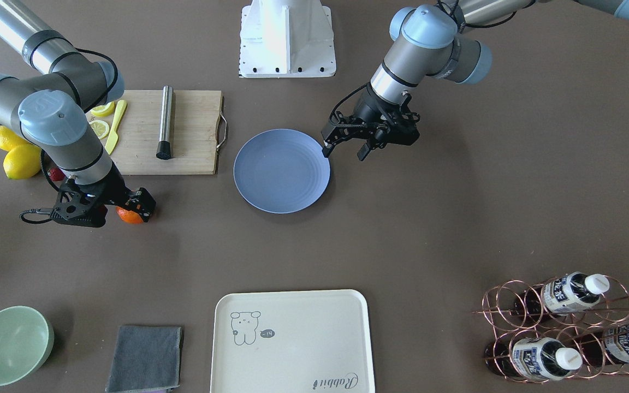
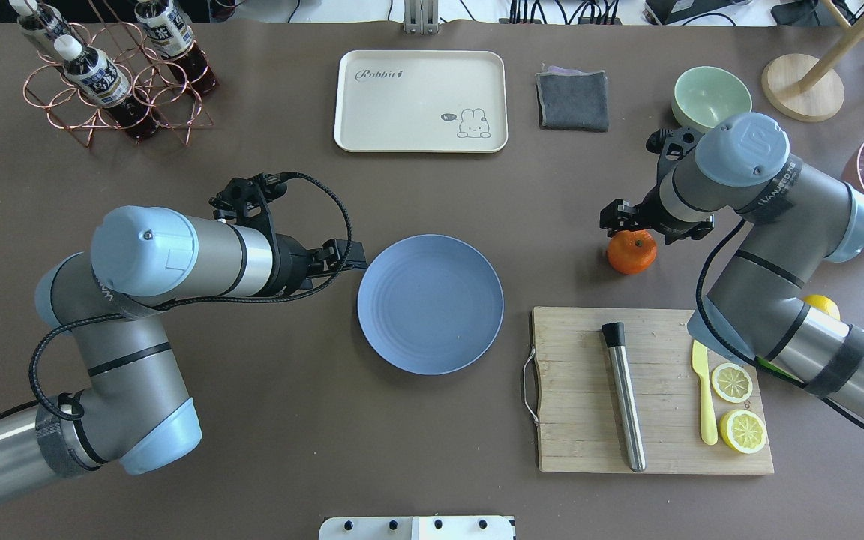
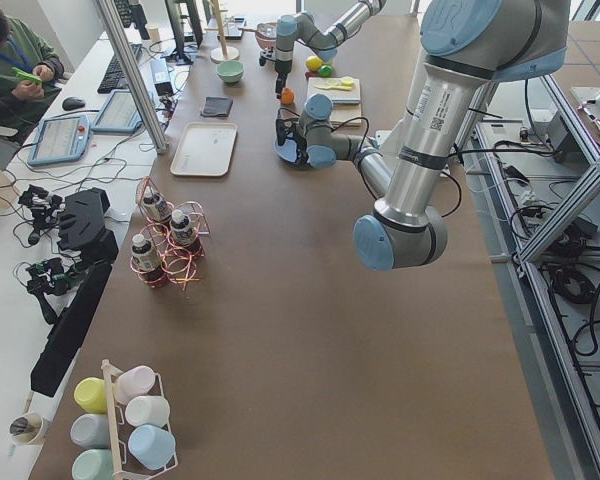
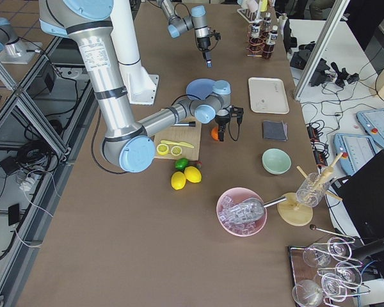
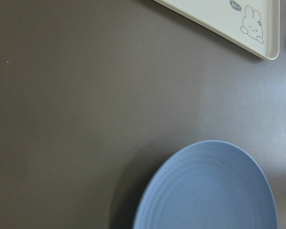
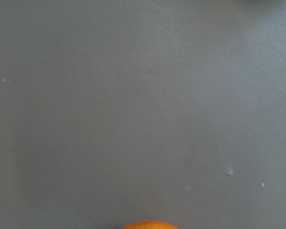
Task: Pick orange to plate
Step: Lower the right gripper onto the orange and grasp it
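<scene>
The orange (image 2: 631, 253) sits on the brown table to the right of the plate, just beyond the cutting board. My right gripper (image 2: 638, 229) hangs low over it, open, with a finger (image 1: 143, 206) beside the fruit (image 1: 128, 216). I cannot tell whether they touch. Only the orange's top (image 6: 148, 224) shows at the bottom edge of the right wrist view. The blue-lavender plate (image 2: 430, 302) lies empty at the table's middle. My left gripper (image 1: 344, 152) hovers open at the plate's rim (image 1: 322, 164). The left wrist view shows part of the plate (image 5: 209, 191).
A wooden cutting board (image 2: 582, 405) holds a steel muddler (image 2: 623, 394), a yellow knife (image 2: 704, 397) and two lemon halves (image 2: 732, 382). Whole lemons (image 1: 17, 155) lie beside it. A cream tray (image 2: 421, 101), grey cloth (image 2: 571, 99), green bowl (image 2: 711, 96) and bottle rack (image 2: 109, 75) stand along the far side.
</scene>
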Available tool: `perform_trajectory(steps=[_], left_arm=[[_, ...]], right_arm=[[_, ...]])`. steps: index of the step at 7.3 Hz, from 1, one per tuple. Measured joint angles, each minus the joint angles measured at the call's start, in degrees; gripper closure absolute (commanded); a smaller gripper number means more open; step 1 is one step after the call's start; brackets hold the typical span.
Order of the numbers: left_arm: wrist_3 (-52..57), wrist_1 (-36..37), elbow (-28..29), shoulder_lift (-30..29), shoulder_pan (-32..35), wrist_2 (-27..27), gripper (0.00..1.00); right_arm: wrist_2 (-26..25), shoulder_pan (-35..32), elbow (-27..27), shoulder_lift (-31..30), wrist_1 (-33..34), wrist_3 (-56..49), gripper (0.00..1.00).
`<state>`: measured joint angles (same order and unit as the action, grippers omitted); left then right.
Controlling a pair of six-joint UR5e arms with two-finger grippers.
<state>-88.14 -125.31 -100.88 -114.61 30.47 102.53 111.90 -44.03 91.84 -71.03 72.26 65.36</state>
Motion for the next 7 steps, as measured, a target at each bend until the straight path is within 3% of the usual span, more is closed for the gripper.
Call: perform_trajectory(steps=[3,4,5,6,7], left_arm=[[0.3,0.1,0.1,0.1,1.0,0.3,0.02],[0.3,0.1,0.1,0.1,1.0,0.3,0.02],[0.3,0.1,0.0,0.1,1.1,0.3,0.02],[0.3,0.1,0.1,0.1,1.1,0.3,0.02],[0.3,0.0,0.2,0.1,1.1,0.3,0.02]], right_arm=[[0.0,1.0,-0.2,0.6,0.0,0.5,0.00],[0.0,1.4,-0.2,0.6,0.0,0.5,0.08],[-0.1,1.7,-0.1,0.6,0.0,0.5,0.76],[-0.1,1.9,0.1,0.6,0.0,0.5,1.00],[-0.1,1.8,0.3,0.6,0.1,0.5,1.00]])
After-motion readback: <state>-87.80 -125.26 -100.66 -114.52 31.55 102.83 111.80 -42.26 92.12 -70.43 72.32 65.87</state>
